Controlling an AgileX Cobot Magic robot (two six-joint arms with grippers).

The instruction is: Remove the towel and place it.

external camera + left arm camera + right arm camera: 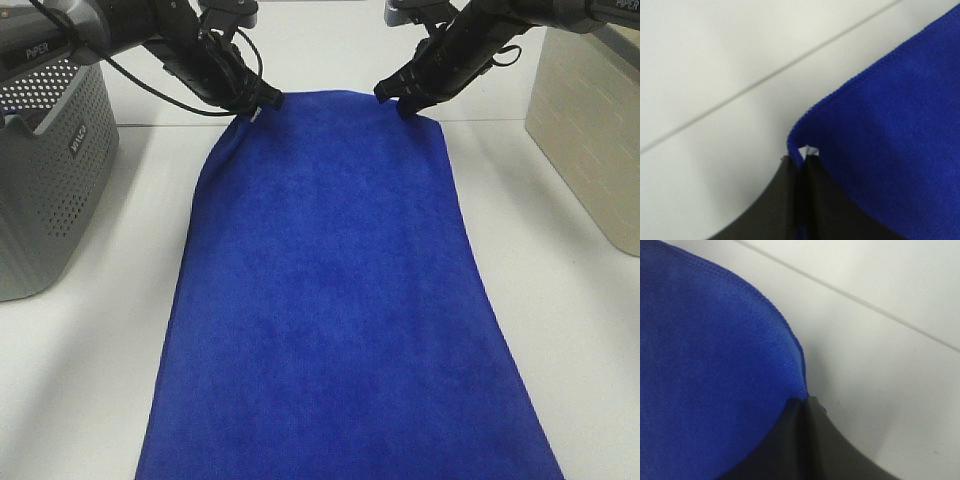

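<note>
The royal-blue towel (330, 300) lies spread lengthwise on the white table, running from the far middle to the near edge. My left gripper (256, 106) is shut on its far left corner, where the small white tag (808, 150) shows between the closed fingers (785, 200). My right gripper (403, 101) is shut on the far right corner. In the right wrist view the towel (715, 365) runs into the closed fingers (810, 445). Both corners are held well above the table surface.
A grey perforated basket (45, 170) stands at the left edge. A beige box (590, 120) stands at the right. A seam line (765, 77) crosses the white tabletop behind the towel.
</note>
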